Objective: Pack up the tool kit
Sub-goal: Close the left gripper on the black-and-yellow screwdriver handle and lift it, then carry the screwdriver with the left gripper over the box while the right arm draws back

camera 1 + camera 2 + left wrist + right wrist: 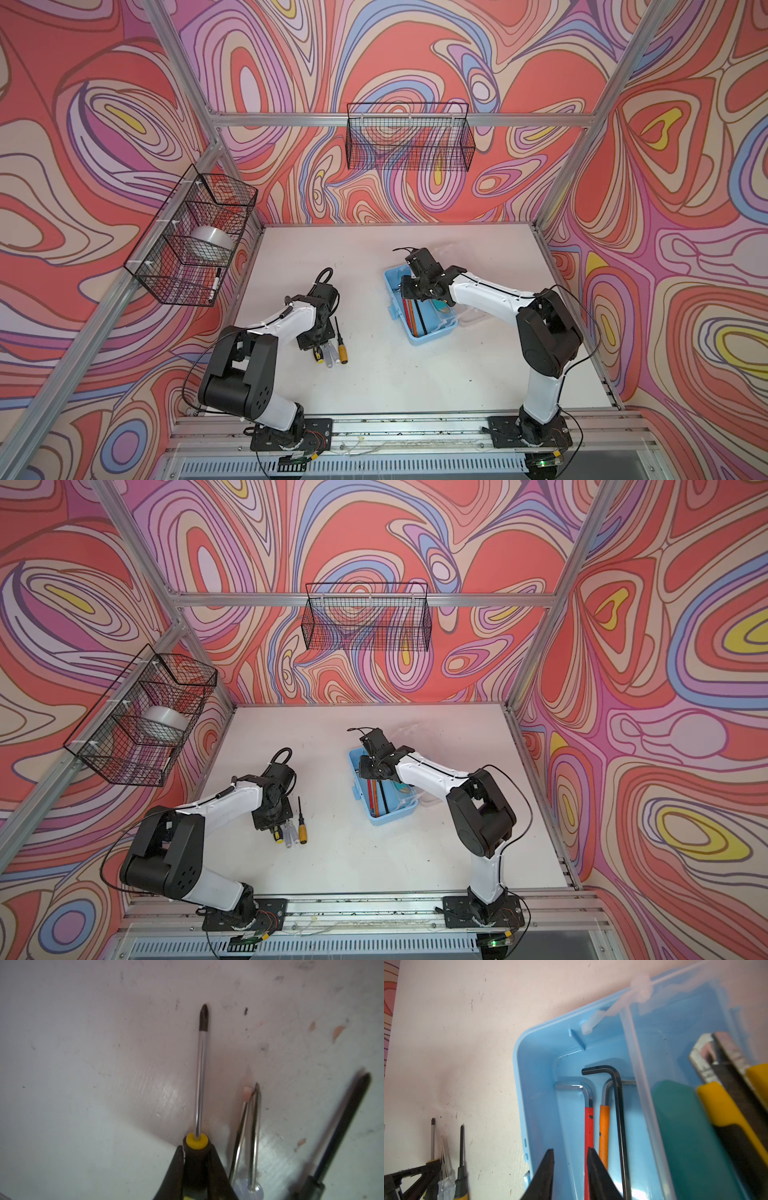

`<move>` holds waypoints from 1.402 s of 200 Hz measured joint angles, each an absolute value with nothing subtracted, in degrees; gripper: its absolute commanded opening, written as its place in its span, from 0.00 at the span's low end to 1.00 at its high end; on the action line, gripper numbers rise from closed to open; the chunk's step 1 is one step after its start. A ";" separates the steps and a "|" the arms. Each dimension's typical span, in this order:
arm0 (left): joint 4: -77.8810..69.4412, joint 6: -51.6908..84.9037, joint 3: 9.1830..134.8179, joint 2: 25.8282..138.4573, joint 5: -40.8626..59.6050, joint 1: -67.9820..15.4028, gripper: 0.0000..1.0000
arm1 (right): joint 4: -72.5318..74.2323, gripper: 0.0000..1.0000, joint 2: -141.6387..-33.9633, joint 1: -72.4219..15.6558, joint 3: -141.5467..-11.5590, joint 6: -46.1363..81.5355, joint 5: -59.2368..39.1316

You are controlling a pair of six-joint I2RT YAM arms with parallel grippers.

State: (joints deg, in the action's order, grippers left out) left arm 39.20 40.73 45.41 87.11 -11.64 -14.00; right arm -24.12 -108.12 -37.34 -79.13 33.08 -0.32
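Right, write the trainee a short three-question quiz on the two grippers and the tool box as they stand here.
1. How many hex keys lie in the blue box?
2. What is the left gripper shut on? A: a hex key. B: the black-and-yellow screwdriver. C: nothing.
3. True or false: the right gripper is over bare table, outside the blue box.
Key: 1: three. 2: B. 3: false; it is over the inside of the box, jaws slightly apart.
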 measured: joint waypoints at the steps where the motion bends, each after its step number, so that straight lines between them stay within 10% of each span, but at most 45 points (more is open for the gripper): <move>1: 39.20 40.73 45.43 87.11 -11.66 -14.00 0.14 | -24.10 0.29 -108.12 -37.34 -79.13 33.08 -0.32; 34: 39.18 40.73 45.67 87.11 -12.12 -14.00 0.00 | -23.53 0.29 -108.12 -37.19 -79.13 33.10 -0.54; 181: 44.01 46.68 57.71 61.43 -6.11 -18.15 0.00 | -21.67 0.29 -86.72 -32.12 -73.58 34.74 2.90; 280: 23.22 54.72 86.85 91.50 -8.64 -43.24 0.00 | -25.54 0.32 -74.78 -4.97 -63.53 37.26 3.88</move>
